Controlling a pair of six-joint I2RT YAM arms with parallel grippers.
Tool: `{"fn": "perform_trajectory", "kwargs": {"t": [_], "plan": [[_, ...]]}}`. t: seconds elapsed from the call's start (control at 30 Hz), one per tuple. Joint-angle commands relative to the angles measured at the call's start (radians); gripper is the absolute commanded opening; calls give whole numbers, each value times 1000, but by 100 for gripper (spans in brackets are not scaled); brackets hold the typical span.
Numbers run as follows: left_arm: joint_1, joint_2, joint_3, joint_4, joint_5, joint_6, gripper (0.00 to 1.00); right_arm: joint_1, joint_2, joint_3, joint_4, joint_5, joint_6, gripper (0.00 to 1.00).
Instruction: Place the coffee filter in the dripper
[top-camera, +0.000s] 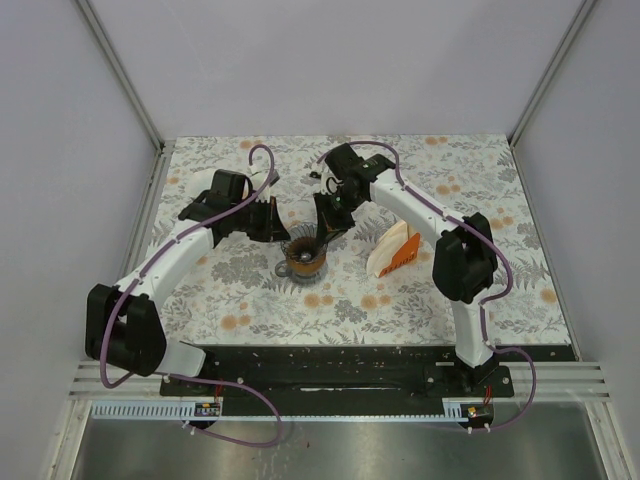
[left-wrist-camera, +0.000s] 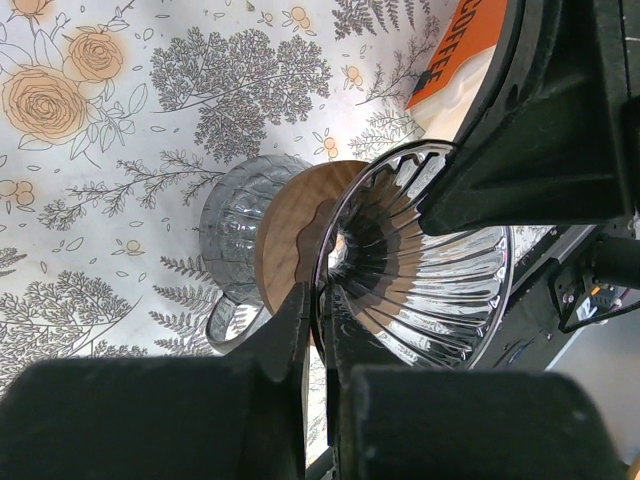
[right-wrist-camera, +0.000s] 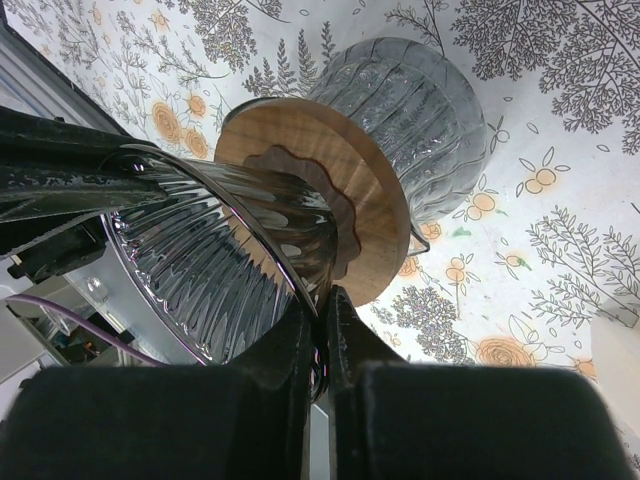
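The clear ribbed glass dripper (top-camera: 303, 255) with a wooden collar (left-wrist-camera: 290, 220) stands on a glass cup on the floral table. Its cone holds no filter. The paper filters are a white stack in an orange "COFFEE" pack (top-camera: 393, 250), to the right of the dripper and also seen in the left wrist view (left-wrist-camera: 455, 60). My left gripper (top-camera: 283, 232) is shut on the dripper's rim from the left (left-wrist-camera: 320, 300). My right gripper (top-camera: 325, 232) is shut on the rim from the far right side (right-wrist-camera: 322, 300). Neither gripper holds a filter.
The glass cup under the dripper rests on the tablecloth (top-camera: 450, 180). Printed orange flowers lie near the filter pack. White walls close the table's left, back and right sides. The arms' black base rail (top-camera: 340, 375) runs along the near edge.
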Motion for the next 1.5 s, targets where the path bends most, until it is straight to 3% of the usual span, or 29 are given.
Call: {"fn": "perform_trajectory", "kwargs": {"t": [0.0,0.2,0.4,0.93,1.07,1.2,1.47], "plan": [[-4,-9,-18,-92,-137,122,4,1,-21,-17,77,48,-31,0],[-1,-5,68,-104,-120,105,24,1,-50,-7,86,44,-9,17],[-1,-3,94,-103,-115,92,33,1,-82,15,88,54,-6,37],[0,-38,138,-112,-131,102,65,1,-148,142,30,91,-81,54],[12,-54,181,-119,-135,125,70,1,-209,154,-12,197,-153,58],[31,-77,233,-138,-135,161,75,-5,-306,63,-21,385,-265,65],[81,-97,232,-87,-57,138,75,-11,-442,-89,39,495,-729,70]]}}
